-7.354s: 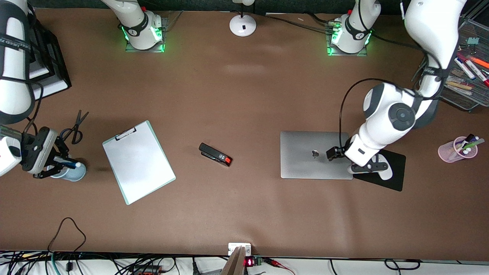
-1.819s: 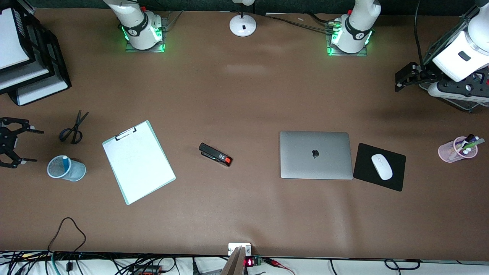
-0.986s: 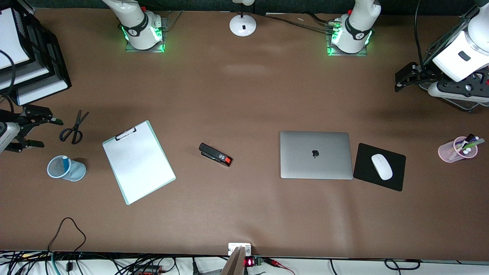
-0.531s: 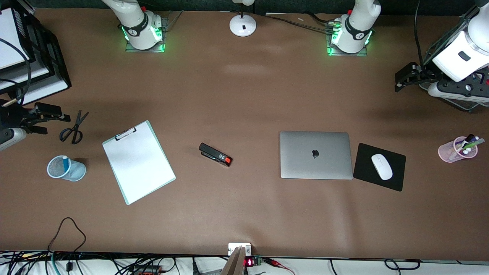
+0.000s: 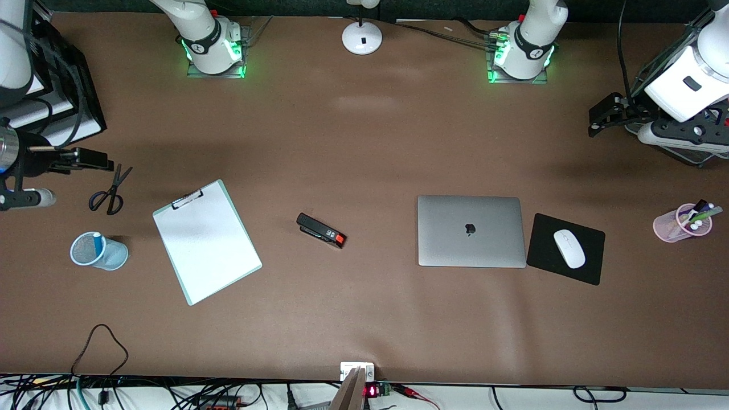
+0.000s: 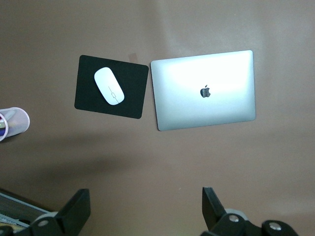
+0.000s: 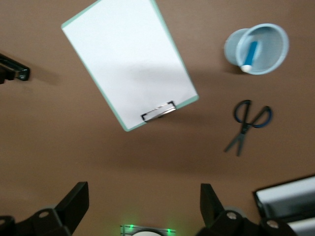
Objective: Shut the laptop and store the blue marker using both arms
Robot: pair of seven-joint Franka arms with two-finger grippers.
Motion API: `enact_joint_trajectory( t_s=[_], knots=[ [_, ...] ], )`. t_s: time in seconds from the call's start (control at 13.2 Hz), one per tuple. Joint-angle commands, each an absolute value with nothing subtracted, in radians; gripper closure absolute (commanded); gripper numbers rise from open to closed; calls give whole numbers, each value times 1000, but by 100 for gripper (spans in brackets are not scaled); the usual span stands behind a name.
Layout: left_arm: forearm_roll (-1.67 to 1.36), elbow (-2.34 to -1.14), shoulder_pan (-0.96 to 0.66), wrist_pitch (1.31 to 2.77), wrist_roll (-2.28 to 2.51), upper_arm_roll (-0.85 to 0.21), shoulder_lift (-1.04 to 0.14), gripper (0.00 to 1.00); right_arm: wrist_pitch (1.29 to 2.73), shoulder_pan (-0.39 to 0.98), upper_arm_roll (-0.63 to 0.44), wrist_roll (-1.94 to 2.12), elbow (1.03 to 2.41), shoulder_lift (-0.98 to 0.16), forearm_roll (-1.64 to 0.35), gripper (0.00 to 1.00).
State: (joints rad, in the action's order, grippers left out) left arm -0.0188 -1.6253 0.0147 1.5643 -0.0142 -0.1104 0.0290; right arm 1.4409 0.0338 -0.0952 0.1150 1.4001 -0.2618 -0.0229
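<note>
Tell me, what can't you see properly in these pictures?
- Blue marker: in the front view the blue mesh cup hides its lower part.
- Pink cup: the left wrist view's edge cuts it off.
- Stapler: the right wrist view's edge cuts it off.

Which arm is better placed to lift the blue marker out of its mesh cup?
Right: the right gripper hangs open beside the scissors, near the blue marker in the cup; the left gripper waits at the laptop end.

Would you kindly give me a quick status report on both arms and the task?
Left gripper open, right gripper open, both empty and raised at table ends. Laptop shut; blue marker in blue mesh cup. Nothing obstructing.
</note>
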Motion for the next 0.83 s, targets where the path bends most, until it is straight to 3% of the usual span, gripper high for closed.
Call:
enact_joint_trajectory(
  t_s=[0.0,0.76],
  knots=[
    [-28,-1623,17,1560,-32,-109,32,0,1445,11,-100,109,1413,-215,47,0],
    [-28,-1612,17,1559,-32,-110,29,0,1502,-6,-91,-3,1468,-121,14,0]
  ],
)
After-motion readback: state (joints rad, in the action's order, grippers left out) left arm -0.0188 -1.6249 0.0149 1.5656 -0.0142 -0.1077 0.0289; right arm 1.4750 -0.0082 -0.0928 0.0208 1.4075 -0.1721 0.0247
